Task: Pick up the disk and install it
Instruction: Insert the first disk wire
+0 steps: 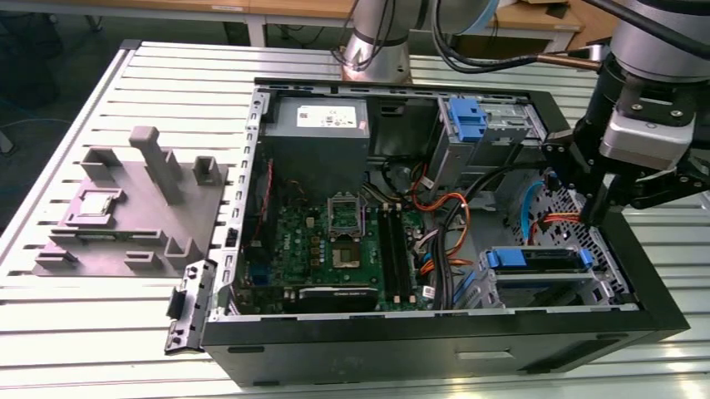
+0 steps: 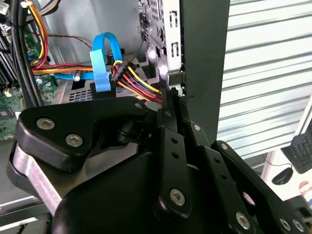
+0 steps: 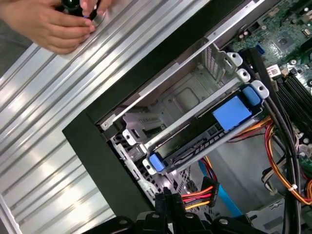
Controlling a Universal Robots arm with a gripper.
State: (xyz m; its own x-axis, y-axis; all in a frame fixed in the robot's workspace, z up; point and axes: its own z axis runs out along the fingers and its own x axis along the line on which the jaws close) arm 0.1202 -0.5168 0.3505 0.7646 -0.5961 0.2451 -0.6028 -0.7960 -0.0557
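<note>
The disk (image 1: 538, 259), a flat drive in a blue plastic carrier with end tabs, lies in the silver drive bay at the near corner of the open computer case on the exterior view's right. In the first wrist view the disk (image 3: 204, 131) sits level in the bay's rails. My gripper (image 1: 591, 216) hangs above the case's side wall, a little behind the disk and apart from it. Its two black fingers are closed on a power connector, with the gripper (image 2: 168, 97) just short of the bay.
An upright blue bracket (image 1: 466, 116) stands on the rear drive bay beside the grey power supply (image 1: 322, 116). Orange, red and blue cables (image 2: 131, 78) run near the fingers. A grey fixture (image 1: 133, 208) lies left of the case. A person's hands (image 3: 53, 24) rest on the slatted table (image 1: 166, 75).
</note>
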